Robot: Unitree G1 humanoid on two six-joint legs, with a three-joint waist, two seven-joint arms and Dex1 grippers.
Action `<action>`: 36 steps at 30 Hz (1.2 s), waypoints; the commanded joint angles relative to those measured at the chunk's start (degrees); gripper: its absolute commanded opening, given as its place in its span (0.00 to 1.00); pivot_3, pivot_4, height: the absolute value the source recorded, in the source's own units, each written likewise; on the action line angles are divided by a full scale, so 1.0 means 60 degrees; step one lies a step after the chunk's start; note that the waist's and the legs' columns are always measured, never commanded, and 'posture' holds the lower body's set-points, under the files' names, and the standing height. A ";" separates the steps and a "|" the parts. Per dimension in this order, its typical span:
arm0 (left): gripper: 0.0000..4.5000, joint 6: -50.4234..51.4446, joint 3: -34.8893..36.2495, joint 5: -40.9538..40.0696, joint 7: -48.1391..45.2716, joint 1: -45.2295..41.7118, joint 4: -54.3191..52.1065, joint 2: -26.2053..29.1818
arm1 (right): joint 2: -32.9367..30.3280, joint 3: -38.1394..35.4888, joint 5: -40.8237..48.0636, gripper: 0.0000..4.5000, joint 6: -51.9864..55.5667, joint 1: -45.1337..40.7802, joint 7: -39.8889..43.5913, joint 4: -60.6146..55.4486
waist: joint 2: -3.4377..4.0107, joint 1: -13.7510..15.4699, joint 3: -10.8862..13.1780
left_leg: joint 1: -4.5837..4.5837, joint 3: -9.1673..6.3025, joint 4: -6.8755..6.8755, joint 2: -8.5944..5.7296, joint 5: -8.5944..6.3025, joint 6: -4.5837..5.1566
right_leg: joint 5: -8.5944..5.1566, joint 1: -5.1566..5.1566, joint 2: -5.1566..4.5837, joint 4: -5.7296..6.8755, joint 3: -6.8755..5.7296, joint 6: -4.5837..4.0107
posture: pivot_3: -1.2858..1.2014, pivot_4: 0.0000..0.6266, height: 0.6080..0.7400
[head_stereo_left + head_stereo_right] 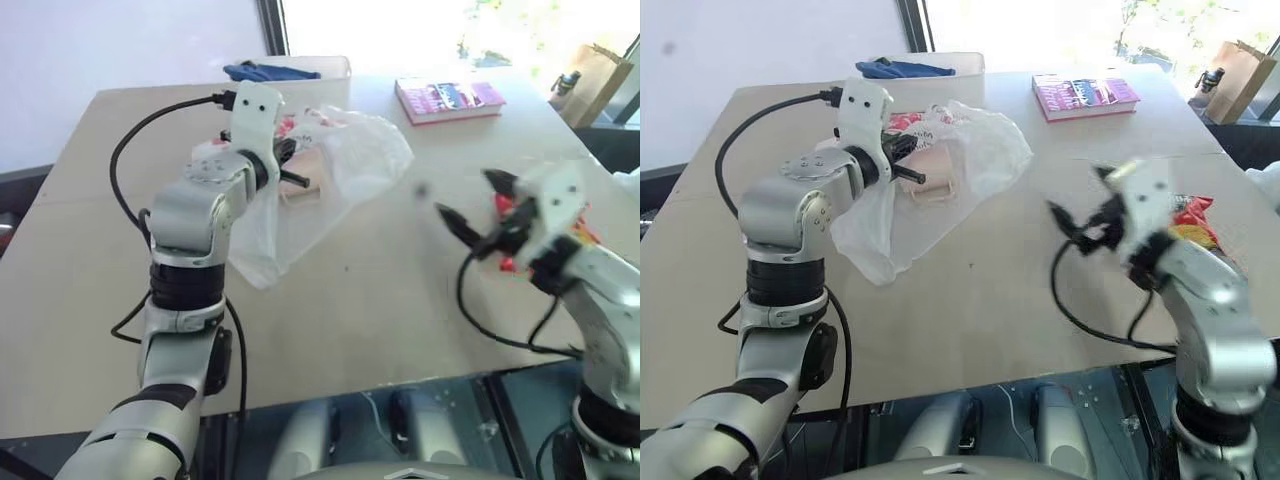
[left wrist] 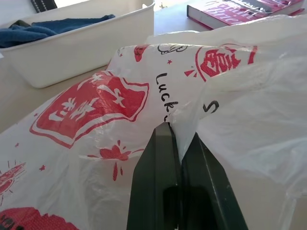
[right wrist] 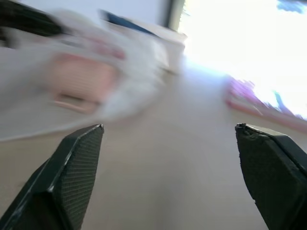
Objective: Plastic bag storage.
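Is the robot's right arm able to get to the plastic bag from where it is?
Probably yes. The right gripper has its jaws wide open and holds nothing, and only bare table lies between it and the plastic bag. The left gripper already pinches the bag.

My two head views look forward and down over the table (image 1: 400, 300), sharing nearly the same scene, with the book (image 1: 448, 99) at the table's far edge. My left wrist view sits very close against the plastic bag (image 2: 96, 110), facing the white bin (image 2: 81, 43) beyond the bag. My right wrist view looks low along the table toward that bag (image 3: 96, 76).
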 commanded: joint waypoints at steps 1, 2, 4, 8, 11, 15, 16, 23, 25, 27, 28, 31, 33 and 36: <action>0.00 -0.0395 -0.0139 -0.0015 -0.0119 -0.0114 -0.0047 -0.0091 | 0.1151 -0.2376 0.0189 0.99 0.2794 -0.0529 -0.1119 -0.1823 | 0.0002 -0.0003 -0.0002 | 0.0010 0.0013 -0.0001 -0.0003 0.0000 0.0003 | 0.0002 0.0000 0.0003 0.0006 0.0006 -0.0001 | 0.52 0.24 1.00; 0.00 -0.0439 -0.0171 -0.0038 -0.0147 -0.0118 -0.0001 -0.0139 | 0.1810 -0.3389 0.0528 0.99 0.3868 -0.1297 -0.1127 -0.1991 | 0.0003 -0.0012 -0.0002 | 0.0010 0.0005 0.0000 0.0007 0.0000 0.0002 | 0.0003 0.0001 0.0003 0.0008 0.0001 -0.0003 | 0.52 0.24 1.00; 0.00 -0.0505 -0.0199 -0.0047 -0.0181 -0.0132 0.0062 -0.0188 | 0.2635 -0.4804 0.1285 0.99 0.5249 -0.2272 -0.1103 -0.2069 | 0.0015 -0.0066 -0.0009 | 0.0014 0.0013 0.0004 0.0009 0.0001 0.0001 | 0.0011 0.0000 0.0007 0.0016 0.0003 -0.0015 | 0.52 0.24 1.00; 0.00 -0.0680 -0.0223 -0.0017 -0.0230 -0.0222 0.0324 -0.0269 | 0.4215 -0.7571 0.5896 0.99 0.5650 -0.0983 -0.1910 -0.2070 | 0.0017 0.0010 -0.0024 | 0.0029 -0.0033 -0.0015 0.0017 -0.0001 0.0005 | 0.0010 0.0032 0.0014 0.0005 -0.0021 -0.0022 | 0.52 0.24 1.00; 0.00 -0.0748 -0.0265 -0.0009 -0.0266 -0.0214 0.0398 -0.0280 | 0.4640 -0.8700 0.7905 0.99 0.5650 -0.0232 -0.3294 -0.2070 | 0.0065 0.0044 -0.0012 | 0.0004 -0.0015 -0.0021 -0.0014 -0.0010 0.0022 | 0.0010 0.0013 0.0002 -0.0009 -0.0018 -0.0017 | 0.52 0.24 1.00; 0.00 -0.0758 -0.0272 0.0031 -0.0233 -0.0194 0.0399 -0.0267 | 0.4916 -0.9461 0.9085 0.99 0.5414 0.0035 -0.4739 -0.1646 | 0.0063 -0.0004 -0.0014 | 0.0025 0.0015 -0.0010 -0.0013 -0.0018 0.0037 | 0.0011 0.0032 0.0003 -0.0016 -0.0008 -0.0011 | 0.52 0.24 1.00; 0.00 -0.0748 -0.0256 0.0037 -0.0214 -0.0200 0.0400 -0.0268 | 0.4943 -0.9391 0.9430 0.99 0.5222 0.0133 -0.5219 -0.1397 | 0.0062 -0.0020 -0.0014 | 0.0029 0.0015 -0.0011 -0.0009 -0.0017 0.0036 | 0.0011 0.0032 0.0007 -0.0011 -0.0008 -0.0012 | 0.52 0.24 1.00; 0.00 -0.0582 -0.0110 0.0052 -0.0173 -0.0181 0.0200 -0.0062 | 0.4636 -0.7147 1.1628 0.99 0.2982 0.1108 -0.8699 0.0444 | 0.0063 -0.0096 -0.0016 | 0.0053 0.0025 -0.0014 0.0006 -0.0014 0.0034 | 0.0009 0.0047 0.0023 0.0003 0.0004 -0.0014 | 0.52 0.24 1.00; 0.00 -0.0492 -0.0052 0.0043 -0.0136 -0.0148 0.0130 0.0012 | 0.4375 -0.6355 1.2282 0.99 0.2020 0.1455 -0.9550 0.0857 | 0.0064 -0.0097 -0.0016 | 0.0053 0.0028 -0.0014 0.0004 -0.0014 0.0034 | 0.0009 0.0047 0.0023 0.0000 0.0006 -0.0013 | 0.52 0.24 1.00; 0.00 -0.0410 -0.0047 0.0029 -0.0112 -0.0091 0.0018 0.0054 | 0.4047 -0.5683 1.2595 0.99 0.1191 0.1684 -1.0095 0.1225 | 0.0064 -0.0100 -0.0016 | 0.0054 0.0036 -0.0013 0.0004 -0.0014 0.0034 | 0.0009 0.0047 0.0022 -0.0002 0.0013 -0.0012 | 0.52 0.24 1.00; 0.00 -0.0375 -0.0048 0.0018 -0.0101 -0.0066 -0.0037 0.0063 | 0.3849 -0.5420 1.2604 0.99 0.0851 0.1737 -1.0197 0.1395 | 0.0063 -0.0099 -0.0016 | 0.0056 0.0037 -0.0013 0.0004 -0.0014 0.0035 | 0.0009 0.0048 0.0022 -0.0002 0.0013 -0.0011 | 0.52 0.24 1.00; 0.00 -0.0276 -0.0026 -0.0004 -0.0082 -0.0021 -0.0179 0.0095 | 0.3255 -0.4719 1.2703 0.99 -0.0173 0.1709 -1.0269 0.1970 | 0.0063 -0.0100 -0.0016 | 0.0058 0.0036 -0.0012 0.0006 -0.0013 0.0036 | 0.0009 0.0052 0.0033 -0.0003 0.0012 -0.0010 | 0.52 0.24 1.00; 0.00 -0.0215 -0.0008 0.0006 -0.0067 -0.0005 -0.0257 0.0115 | 0.2785 -0.4307 1.2557 0.99 -0.0634 0.1698 -0.9994 0.2410 | 0.0063 -0.0100 -0.0016 | 0.0059 0.0037 -0.0011 0.0006 -0.0013 0.0037 | 0.0009 0.0052 0.0036 -0.0004 0.0013 -0.0010 | 0.52 0.24 1.00; 0.00 -0.0151 0.0020 0.0006 -0.0087 -0.0065 -0.0315 0.0194 | 0.2276 -0.3898 1.2029 0.99 -0.1486 0.1502 -0.9457 0.3320 | 0.0063 -0.0100 -0.0016 | 0.0059 0.0038 -0.0011 0.0011 -0.0013 0.0037 | 0.0009 0.0053 0.0045 -0.0007 0.0014 -0.0010 | 0.52 0.24 1.00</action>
